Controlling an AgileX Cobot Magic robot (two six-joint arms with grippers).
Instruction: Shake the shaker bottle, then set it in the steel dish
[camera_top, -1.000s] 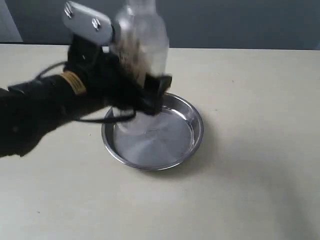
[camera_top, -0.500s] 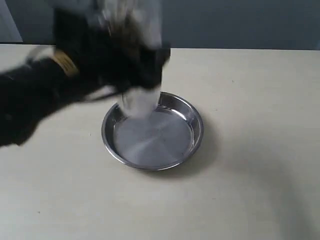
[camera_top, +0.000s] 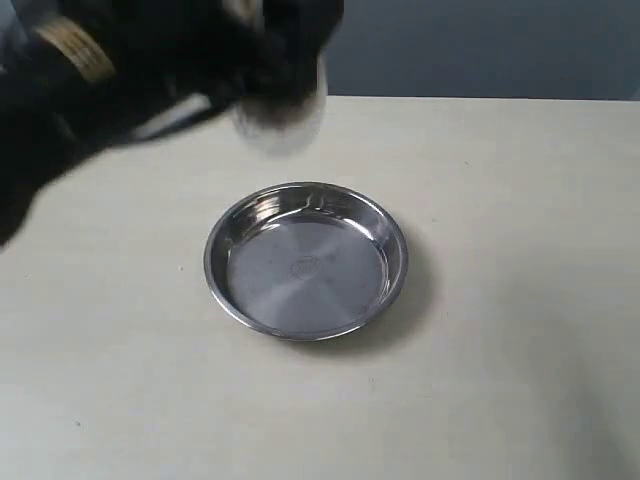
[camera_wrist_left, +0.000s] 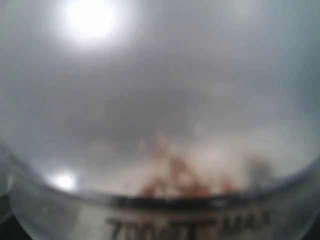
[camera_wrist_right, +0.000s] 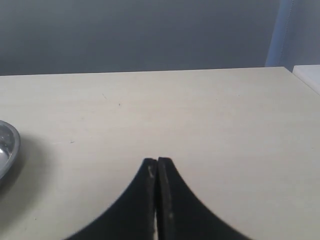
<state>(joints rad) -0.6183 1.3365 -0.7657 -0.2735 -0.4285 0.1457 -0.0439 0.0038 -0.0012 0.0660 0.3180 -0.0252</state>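
Observation:
The shaker bottle (camera_top: 283, 115) shows only as a blurred frosted base at the top left of the exterior view, high above the table, held in my left gripper (camera_top: 285, 50), which is shut on it. Most of the bottle runs off the frame's top. In the left wrist view the shaker bottle (camera_wrist_left: 160, 130) fills the picture, with brown pellets (camera_wrist_left: 180, 177) and printed lettering; the fingers are hidden there. The steel dish (camera_top: 306, 260) sits empty on the table below. My right gripper (camera_wrist_right: 157, 161) is shut on nothing, with the steel dish (camera_wrist_right: 6, 147) off to one side.
The beige table (camera_top: 500, 300) stretches round the dish. A dark grey wall (camera_top: 480, 45) stands behind its far edge. My black left arm (camera_top: 90, 90) crosses the upper left of the exterior view.
The left arm has swung the bottle upward and away from the dish; its lower part no longer overlaps the dish. The dish has stayed in place.

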